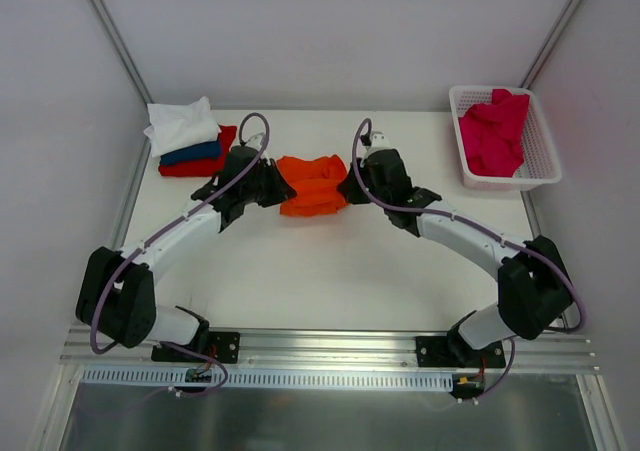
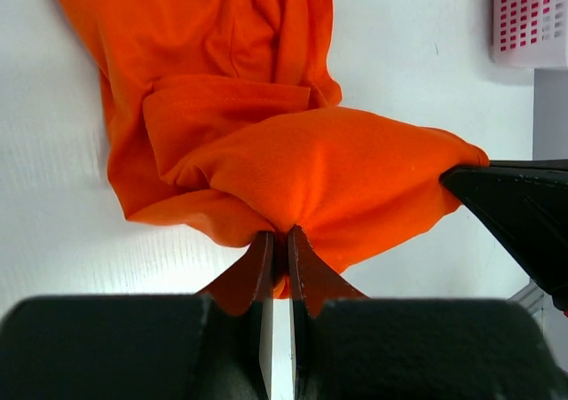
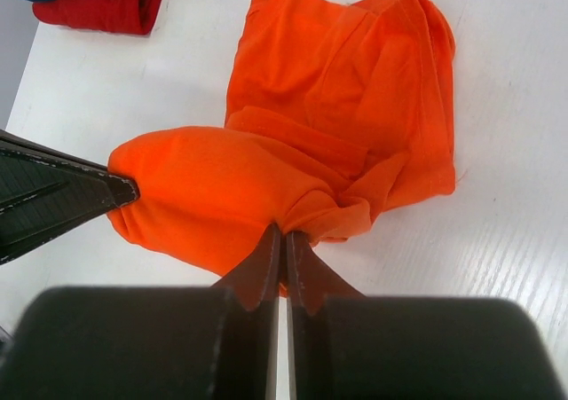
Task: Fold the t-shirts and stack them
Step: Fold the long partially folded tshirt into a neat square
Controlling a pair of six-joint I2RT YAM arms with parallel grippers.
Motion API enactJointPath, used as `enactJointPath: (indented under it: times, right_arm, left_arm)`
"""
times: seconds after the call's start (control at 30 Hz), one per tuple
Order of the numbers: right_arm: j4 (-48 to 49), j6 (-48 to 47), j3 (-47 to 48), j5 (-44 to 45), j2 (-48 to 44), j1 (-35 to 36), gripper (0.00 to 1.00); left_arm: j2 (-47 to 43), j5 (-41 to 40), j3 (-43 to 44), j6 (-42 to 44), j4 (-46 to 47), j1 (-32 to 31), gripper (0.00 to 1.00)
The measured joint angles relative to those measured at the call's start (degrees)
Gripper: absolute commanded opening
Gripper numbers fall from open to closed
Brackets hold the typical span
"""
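Shirts lie stacked at the far left of the desk [image 1: 330, 271]: a white t-shirt [image 1: 182, 123] on a dark blue t-shirt [image 1: 192, 153] on a red t-shirt [image 1: 205, 167]. Just right of that pile, our left end effector [image 2: 280, 237] is clenched on the left end of the orange t-shirt [image 1: 312, 186]. The shirt lies bunched mid-desk between the two arms, and our right end effector [image 3: 282, 235] pinches its right end the same way.

Judging by the wrist views, each grip catches only a small gathered tuck of cloth. A hard pull apart could slip one edge free and let the fold collapse. The layers look lumpy and uneven, so we may be holding more or fewer plies than intended, and a lift could drag the garment crooked. A carry leftward could also brush the pile and knock the white t-shirt askew.

At the far right, a crimson-pink t-shirt [image 1: 492, 131] sits in the white lattice basket [image 1: 545, 166], well apart from all this.
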Motion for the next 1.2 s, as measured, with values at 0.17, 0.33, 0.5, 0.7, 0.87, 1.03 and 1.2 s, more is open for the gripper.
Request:
enactJointPath:
  times: [0.17,0.33,0.5,0.7,0.87,1.03,1.2]
  right_arm:
    - [-0.74,-1.33,5.49,-2.10,4.79,-2.36,0.00]
    - [-1.51,-2.25,11.15,-4.15,10.14,-4.17,0.00]
    - [-1.95,-2.62,16.65,-5.81,15.89,-5.75,0.00]
    - [-2.29,-2.60,22.93,-7.76,22.38,-8.02,0.00]
    - [-2.25,-2.43,26.18,-9.11,26.34,-9.94,0.00]
    - [-1.38,-2.23,27.91,-10.12,28.63,-11.69,0.00]
    - [0.94,-2.14,27.91,-10.54,28.83,-12.90,0.00]
  left_arm:
    - [4.24,1.38,4.42,1.29,-0.17,1.64,0.00]
    - [10.03,2.45,9.44,2.69,-0.17,3.39,0.00]
    - [16.00,4.04,14.40,3.34,-0.50,5.35,0.00]
    - [22.93,6.40,20.72,3.93,-0.33,7.74,0.00]
    - [27.58,7.56,24.98,4.04,-0.42,8.81,0.00]
    - [31.54,9.11,30.08,4.24,-0.44,9.53,0.00]
    - [33.94,10.23,34.25,4.33,-0.37,9.86,0.00]
